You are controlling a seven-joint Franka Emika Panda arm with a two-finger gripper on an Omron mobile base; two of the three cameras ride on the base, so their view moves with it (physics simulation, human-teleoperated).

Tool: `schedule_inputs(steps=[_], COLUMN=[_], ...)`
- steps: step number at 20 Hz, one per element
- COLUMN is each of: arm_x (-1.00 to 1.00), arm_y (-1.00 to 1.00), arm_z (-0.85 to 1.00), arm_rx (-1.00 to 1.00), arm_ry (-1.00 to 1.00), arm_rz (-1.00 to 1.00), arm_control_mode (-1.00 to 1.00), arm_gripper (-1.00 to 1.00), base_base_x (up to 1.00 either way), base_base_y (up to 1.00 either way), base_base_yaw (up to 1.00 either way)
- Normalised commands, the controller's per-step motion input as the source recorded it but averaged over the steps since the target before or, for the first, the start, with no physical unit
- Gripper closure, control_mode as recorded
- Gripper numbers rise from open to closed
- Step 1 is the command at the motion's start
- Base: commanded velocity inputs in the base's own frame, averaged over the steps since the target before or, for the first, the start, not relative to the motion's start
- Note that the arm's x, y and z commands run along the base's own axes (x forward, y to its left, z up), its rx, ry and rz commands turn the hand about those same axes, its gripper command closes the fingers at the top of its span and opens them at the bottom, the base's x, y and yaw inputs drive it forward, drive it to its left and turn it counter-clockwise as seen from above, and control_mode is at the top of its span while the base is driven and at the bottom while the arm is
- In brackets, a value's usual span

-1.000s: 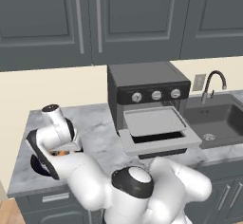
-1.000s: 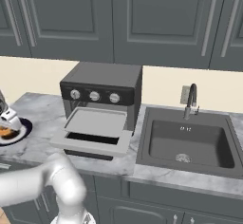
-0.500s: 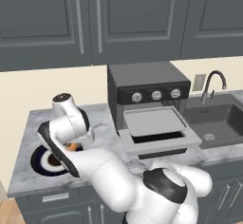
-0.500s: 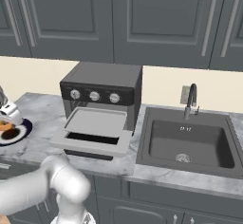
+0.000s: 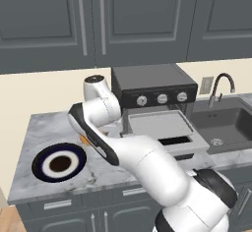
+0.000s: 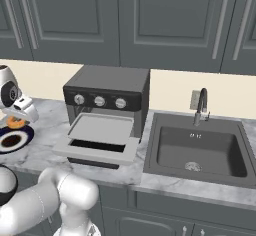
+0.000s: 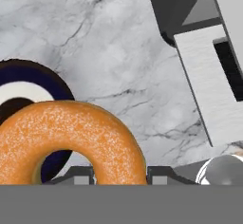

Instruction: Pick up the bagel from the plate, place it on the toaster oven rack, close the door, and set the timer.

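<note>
The bagel [image 7: 66, 137], an orange-brown ring, hangs in my gripper [image 7: 121, 174], which is shut on its near edge. It is held above the marble counter, just right of the plate [image 5: 60, 162] and left of the toaster oven [image 5: 152, 86]. From the right base I see the bagel [image 6: 15, 123] under my gripper [image 6: 20, 116], above the plate's [image 6: 12, 140] far edge. In the left base view my own arm hides most of the bagel [image 5: 84, 140]. The pale grey rack [image 5: 158, 124] juts bare out of the oven, and the door [image 5: 186, 145] lies dropped open and flat in front.
A dark sink [image 6: 200, 152] with a faucet [image 6: 200, 105] lies right of the oven. Tall grey cabinets [image 6: 125, 20] hang above. In the hand view the open door's silver frame [image 7: 209, 85] and the oven's dark body [image 7: 180, 9] stand at the right.
My gripper has lifted the bagel off the plate and carried it right, toward the toaster oven. The plate now lies bare.
</note>
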Motion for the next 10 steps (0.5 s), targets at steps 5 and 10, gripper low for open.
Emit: schedule_inputs(steps=[5,10], arm_x=[-0.02,-0.02], arm_y=[-1.0,-1.0], arm_z=[0.1,0.0], arm_rx=[0.0,0.0], arm_ry=[0.0,0.0], arm_rz=[-0.01,-0.01], arm_control_mode=[-1.0,-1.0], arm_gripper=[1.0,1.0], base_base_x=[0.0,0.0], base_base_y=[0.0,0.0], base_base_yaw=[0.0,0.0])
